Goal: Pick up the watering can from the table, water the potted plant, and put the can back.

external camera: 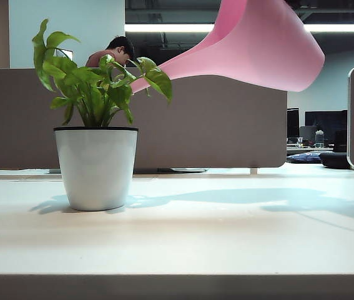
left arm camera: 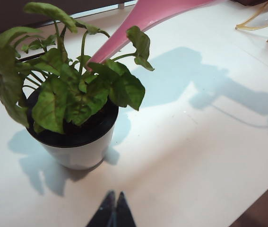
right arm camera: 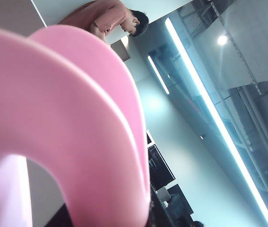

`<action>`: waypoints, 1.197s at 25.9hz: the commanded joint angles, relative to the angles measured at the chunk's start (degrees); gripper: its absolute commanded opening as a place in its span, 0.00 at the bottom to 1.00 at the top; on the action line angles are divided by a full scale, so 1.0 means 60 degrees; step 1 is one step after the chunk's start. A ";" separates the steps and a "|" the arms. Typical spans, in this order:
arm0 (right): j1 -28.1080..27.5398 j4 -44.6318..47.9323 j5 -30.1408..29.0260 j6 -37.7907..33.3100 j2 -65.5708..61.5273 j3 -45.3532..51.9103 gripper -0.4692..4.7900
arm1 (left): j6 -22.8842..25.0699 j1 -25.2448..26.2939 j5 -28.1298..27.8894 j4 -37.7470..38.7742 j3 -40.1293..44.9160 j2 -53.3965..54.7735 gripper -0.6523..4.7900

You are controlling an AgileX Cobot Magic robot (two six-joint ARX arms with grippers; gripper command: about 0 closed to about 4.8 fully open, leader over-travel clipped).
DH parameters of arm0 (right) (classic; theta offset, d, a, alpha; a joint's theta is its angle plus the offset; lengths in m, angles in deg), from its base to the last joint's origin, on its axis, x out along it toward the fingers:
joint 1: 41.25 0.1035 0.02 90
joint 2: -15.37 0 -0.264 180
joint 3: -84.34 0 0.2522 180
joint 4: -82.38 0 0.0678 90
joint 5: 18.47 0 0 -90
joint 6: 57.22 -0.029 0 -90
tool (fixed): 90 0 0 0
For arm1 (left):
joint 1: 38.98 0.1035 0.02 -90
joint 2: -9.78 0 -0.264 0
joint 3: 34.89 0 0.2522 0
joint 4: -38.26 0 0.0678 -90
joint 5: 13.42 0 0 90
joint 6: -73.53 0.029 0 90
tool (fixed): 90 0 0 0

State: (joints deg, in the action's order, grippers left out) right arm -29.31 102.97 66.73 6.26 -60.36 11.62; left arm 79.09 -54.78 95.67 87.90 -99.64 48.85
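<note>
Watering can [external camera: 258, 47]: gripped by the right gripper [right arm camera: 110, 220], pink curved handle filling the right wrist view, only dark slivers of the fingers [right arm camera: 151, 208] seen at either side of the pink band, closed partway onto it. Held aloft at the upper right of the exterior view, well clear of the table [external camera: 226, 237], tipped over with the body high and the long spout [left arm camera: 124, 38] slanting down to the left. Spout tip in among the leaves of the potted plant [external camera: 95, 125], over the pot; no water to be made out.

Left gripper [left arm camera: 111, 213]: fingertips pressed together, holding nothing, hovering over the bare tabletop just in front of the pot.

Potted plant: upright on the left part of the table, white pot with a thin black rim, broad green leaves spreading above, dark soil inside.

Shadows of can and arm cast across the pale tabletop to the right of the pot.

Behind the table: grey partition [external camera: 226, 125], and beyond it a person [external camera: 117, 50] in a reddish top, head bowed.
</note>
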 commanded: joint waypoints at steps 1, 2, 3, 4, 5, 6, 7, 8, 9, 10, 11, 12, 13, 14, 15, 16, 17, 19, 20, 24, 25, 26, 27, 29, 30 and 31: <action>0.0018 0.0590 -0.0007 -0.0036 0.0124 -0.0120 0.13 | 0.0000 -0.0004 0.0036 -0.0055 -0.0047 -0.0022 0.11; 0.0022 0.0583 -0.0007 -0.0036 0.0124 -0.0120 0.13 | 0.0000 -0.0004 0.0036 -0.0055 -0.0047 -0.0022 0.11; 0.0022 0.0583 -0.0011 -0.0036 0.0124 -0.0120 0.13 | 0.0000 -0.0004 0.0036 -0.0055 -0.0047 -0.0022 0.11; 0.0018 0.0583 -0.0007 -0.0036 0.0124 -0.0120 0.13 | 0.0000 -0.0004 0.0033 -0.0055 -0.0047 -0.0022 0.11; 0.0022 0.0583 -0.0007 -0.0036 0.0124 -0.0120 0.13 | 0.0000 -0.0004 0.0033 -0.0055 -0.0047 -0.0022 0.11; 0.0022 0.0583 -0.0007 -0.0040 0.0124 -0.0120 0.13 | 0.0000 -0.0004 0.0033 -0.0055 -0.0047 -0.0022 0.11; 0.0018 0.0583 -0.0007 -0.0036 0.0124 -0.0120 0.13 | 0.0000 -0.0004 0.0036 -0.0055 -0.0047 -0.0022 0.11; 0.0022 0.0579 -0.0007 -0.0033 0.0124 -0.0120 0.13 | 0.0000 -0.0004 0.0033 -0.0055 -0.0047 -0.0022 0.11; 0.0018 0.0579 -0.0011 -0.0025 0.0124 -0.0120 0.13 | 0.0000 -0.0004 0.0036 -0.0055 -0.0047 -0.0022 0.11; 0.0022 0.0528 -0.0047 0.0146 0.0135 -0.0120 0.13 | 0.0000 -0.0004 0.0033 -0.0055 -0.0047 -0.0022 0.11; 0.0022 0.0401 -0.0102 0.0259 0.0171 -0.0120 0.13 | 0.0000 -0.0004 0.0036 -0.0055 -0.0047 -0.0022 0.11; 0.0022 0.0375 -0.0171 0.0288 0.0171 -0.0120 0.13 | 0.0000 -0.0004 0.0036 -0.0055 -0.0047 -0.0022 0.11; 0.0022 0.0342 -0.0200 0.0280 0.0182 -0.0120 0.13 | 0.0000 -0.0004 0.0033 -0.0058 -0.0047 -0.0022 0.11; 0.0022 0.0342 -0.0197 0.0182 0.0189 -0.0120 0.13 | 0.0000 -0.0004 0.0033 -0.0055 -0.0047 -0.0022 0.11; 0.0018 0.0350 -0.0179 0.0055 0.0189 -0.0120 0.13 | 0.0000 -0.0004 0.0033 -0.0058 -0.0047 -0.0022 0.11; 0.0018 0.0350 -0.0179 -0.0135 0.0189 -0.0120 0.13 | 0.0000 -0.0004 0.0036 -0.0058 -0.0047 -0.0022 0.11; 0.0011 0.0346 -0.0106 -0.0386 0.0189 -0.0120 0.13 | 0.0000 -0.0004 0.0033 -0.0055 -0.0047 -0.0022 0.11; -0.0015 0.0317 0.0270 -0.1035 0.0186 -0.0120 0.13 | 0.0000 -0.0004 0.0036 -0.0055 -0.0047 -0.0022 0.11; -0.0029 0.0288 0.0393 -0.1617 0.0186 -0.0120 0.13 | 0.0000 -0.0004 0.0036 -0.0055 -0.0047 -0.0022 0.11; -0.0211 0.0022 0.0561 -0.3173 0.0182 -0.0098 0.13 | 0.0000 -0.0004 0.0036 -0.0040 -0.0047 -0.0022 0.11; -0.0270 -0.0015 0.0572 -0.3421 0.0182 -0.0080 0.13 | 0.0000 -0.0004 0.0036 -0.0018 -0.0047 -0.0022 0.11; -0.0368 -0.0142 0.0568 -0.3668 0.0171 -0.0077 0.13 | 0.0000 -0.0004 0.0033 0.0015 -0.0047 -0.0022 0.11; -0.0437 -0.0255 0.0568 -0.3880 0.0171 -0.0077 0.13 | 0.0000 -0.0004 0.0033 0.0040 -0.0047 -0.0022 0.11; -0.0601 -0.0433 0.0565 -0.4393 0.0171 -0.0066 0.13 | 0.0000 -0.0004 0.0033 0.0076 -0.0047 -0.0022 0.11; -0.0685 -0.0477 0.0561 -0.4656 0.0171 -0.0058 0.13 | 0.0000 -0.0004 0.0033 0.0080 -0.0047 -0.0022 0.11; -0.0772 -0.0488 0.0561 -0.4921 0.0171 -0.0040 0.13 | 0.0000 -0.0004 0.0033 0.0084 -0.0047 -0.0022 0.11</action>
State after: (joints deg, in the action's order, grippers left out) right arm -33.37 96.94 69.68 -18.89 -60.01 11.78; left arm 79.09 -54.75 95.67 88.75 -99.64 48.83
